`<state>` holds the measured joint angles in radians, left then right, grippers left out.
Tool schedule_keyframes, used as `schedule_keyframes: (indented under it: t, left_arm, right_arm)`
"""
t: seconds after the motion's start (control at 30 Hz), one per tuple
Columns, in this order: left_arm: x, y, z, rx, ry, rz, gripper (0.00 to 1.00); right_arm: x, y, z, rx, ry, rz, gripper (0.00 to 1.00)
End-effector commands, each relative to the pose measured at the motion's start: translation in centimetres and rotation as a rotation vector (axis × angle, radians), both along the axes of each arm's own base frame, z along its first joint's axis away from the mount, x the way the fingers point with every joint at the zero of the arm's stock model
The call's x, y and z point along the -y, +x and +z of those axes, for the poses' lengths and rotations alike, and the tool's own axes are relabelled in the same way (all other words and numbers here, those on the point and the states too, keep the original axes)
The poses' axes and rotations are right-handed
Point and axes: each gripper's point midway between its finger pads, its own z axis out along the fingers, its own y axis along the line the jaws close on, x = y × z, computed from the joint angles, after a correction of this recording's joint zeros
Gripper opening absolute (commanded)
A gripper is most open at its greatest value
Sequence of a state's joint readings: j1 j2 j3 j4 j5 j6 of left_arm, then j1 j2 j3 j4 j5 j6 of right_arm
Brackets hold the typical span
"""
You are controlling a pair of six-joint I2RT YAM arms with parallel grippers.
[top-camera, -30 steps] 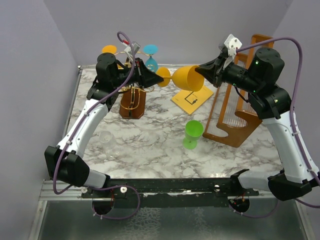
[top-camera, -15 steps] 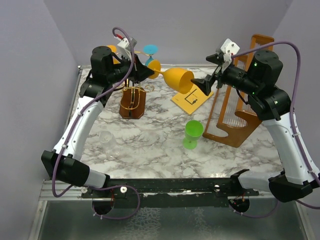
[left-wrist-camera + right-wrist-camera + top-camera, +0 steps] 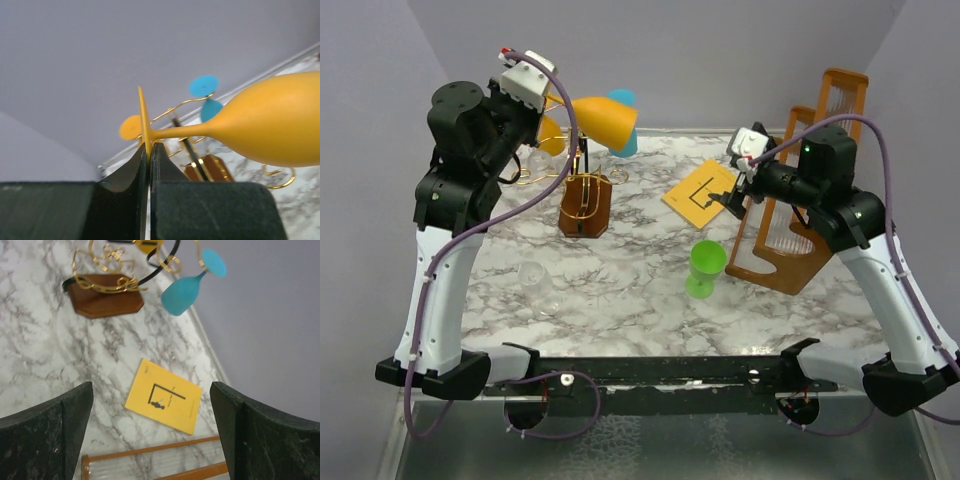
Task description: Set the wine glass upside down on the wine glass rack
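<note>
Left gripper point(image 3: 149, 148) clamped on the foot of the orange wine glass point(image 3: 603, 119), glass sideways in the air by the wine glass rack point(image 3: 585, 205), near the far edge of the bench point(image 3: 620, 285), rack's wire arms partly hidden, right gripper point(image 3: 151, 395) wide, empty.

The left arm point(image 3: 435, 260) rises steeply from its base, with the elbow high at the far left and the wrist turned to the right. The left claw point(image 3: 149, 146) has both fingers pressed together on the foot of the orange wine glass point(image 3: 270, 125). The right arm point(image 3: 885, 280) leans inward, its forearm reaching left. The right claw point(image 3: 732, 200) is empty and spread wide, its fingers point(image 3: 55, 435) well apart.
</note>
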<state>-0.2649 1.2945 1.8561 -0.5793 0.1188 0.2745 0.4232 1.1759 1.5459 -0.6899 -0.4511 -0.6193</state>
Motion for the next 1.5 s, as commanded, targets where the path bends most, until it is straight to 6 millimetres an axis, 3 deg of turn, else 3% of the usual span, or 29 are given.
schedule_keyframes:
  t: [0.0,0.27,0.53,0.63,0.87,1.03,1.27,1.47]
  left_arm:
    - [-5.9,-1.8,1.8,0.067,0.242,0.234,0.0]
    - [-10.9,-5.1,3.5,0.09,0.447,0.422,0.0]
    - [-19.4,-6.2,1.5,-0.021,0.721,0.873,0.0]
    - [-21.3,-6.3,0.0,-0.07,0.794,0.989,0.0]
    - [-22.6,-4.5,-4.6,-0.192,0.978,1.032,0.0]
    - [-22.3,-2.7,-8.2,-0.246,1.076,0.974,0.0]
    - [-19.7,0.4,-12.2,-0.257,1.082,0.757,0.0]
    - [-16.7,2.3,-13.7,-0.246,1.084,0.614,0.0]
  right_arm:
    - [-1.1,-1.6,-4.8,-0.063,-0.078,0.143,1.0]
    - [-3.0,-1.7,-9.2,-0.147,-0.014,0.221,1.0]
    - [-3.8,-2.6,-11.6,-0.232,0.008,0.277,1.0]
    - [-3.8,-2.6,-11.9,-0.235,0.007,0.276,1.0]
    - [-3.6,-2.8,-12.0,-0.222,0.006,0.266,1.0]
    - [-3.5,-2.8,-12.3,-0.225,0.002,0.262,1.0]
    - [-3.5,-2.7,-12.4,-0.228,0.0,0.26,1.0]
    - [-3.6,-2.5,-12.6,-0.237,-0.002,0.261,1.0]
